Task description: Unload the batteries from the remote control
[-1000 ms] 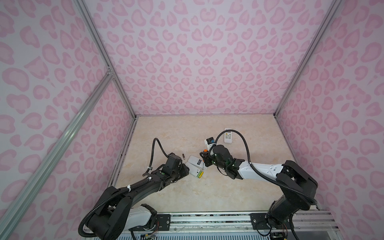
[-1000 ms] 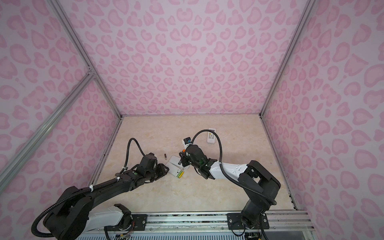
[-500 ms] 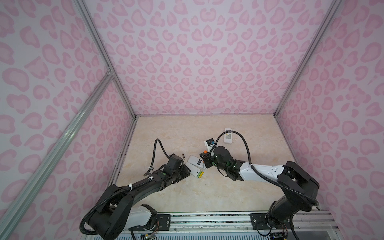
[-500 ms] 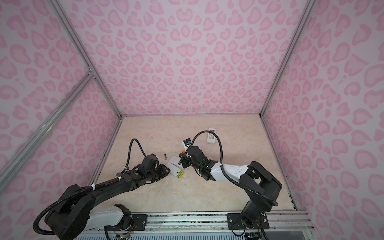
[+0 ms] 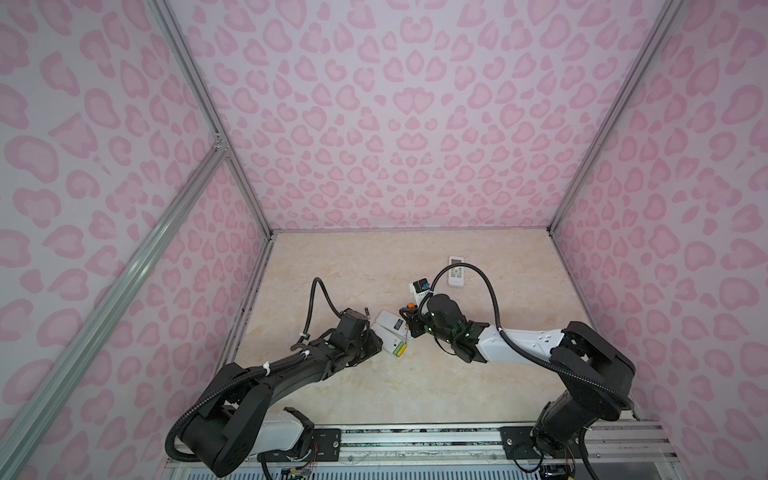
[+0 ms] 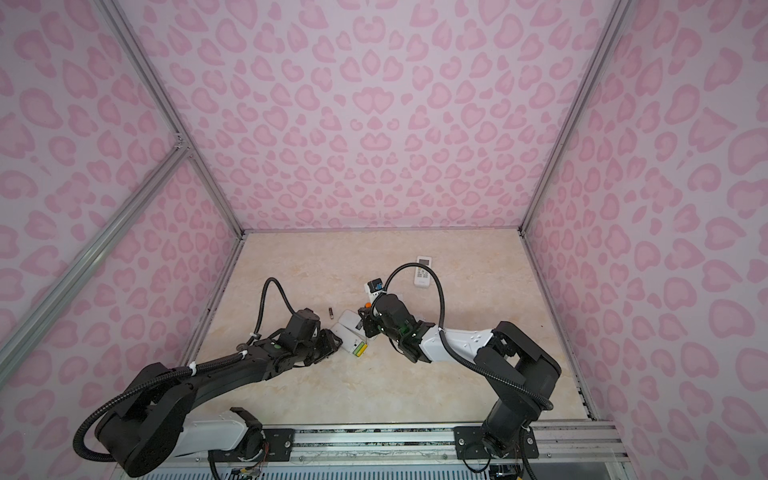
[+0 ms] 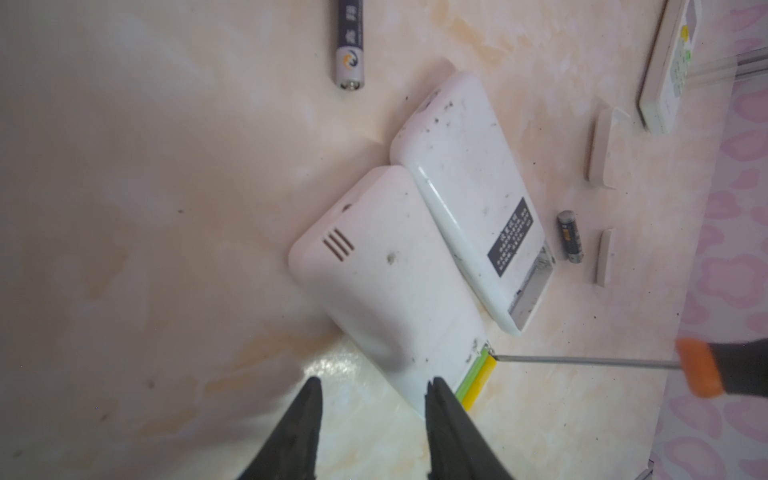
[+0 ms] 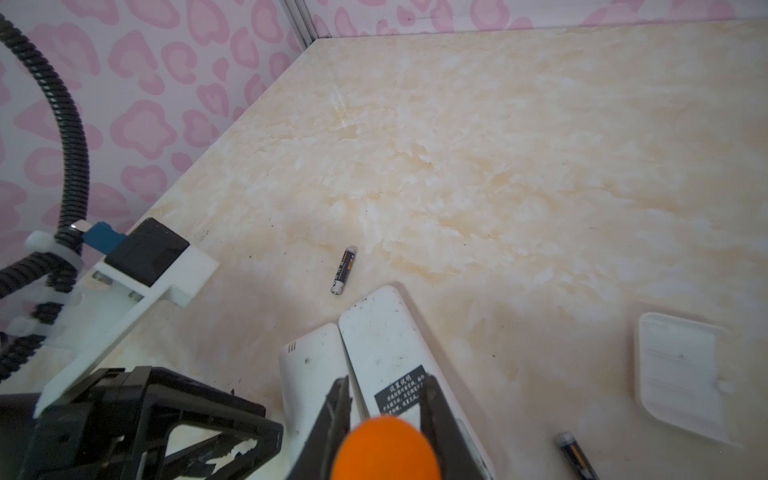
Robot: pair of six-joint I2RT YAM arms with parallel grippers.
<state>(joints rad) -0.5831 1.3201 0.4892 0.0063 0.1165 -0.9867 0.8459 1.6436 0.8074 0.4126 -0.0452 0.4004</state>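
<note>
Right gripper [image 8: 385,380] is clamped on the screwdriver [image 8: 386,449], tip poking the green and yellow batteries [image 7: 476,376] in the remote [image 7: 386,282]. Left gripper [image 7: 372,382] sits at its 9 o'clock in both top views, jaws apart.

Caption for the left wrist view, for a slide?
Screwdriver tip at the green and yellow batteries in a white remote; two black batteries lie loose.

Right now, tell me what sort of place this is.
Probably a robot test cell, not a home: pink heart-patterned panels in aluminium framing enclose a marble-look tabletop, and the left arm and right arm are mounted on a rail at its front edge.
</note>
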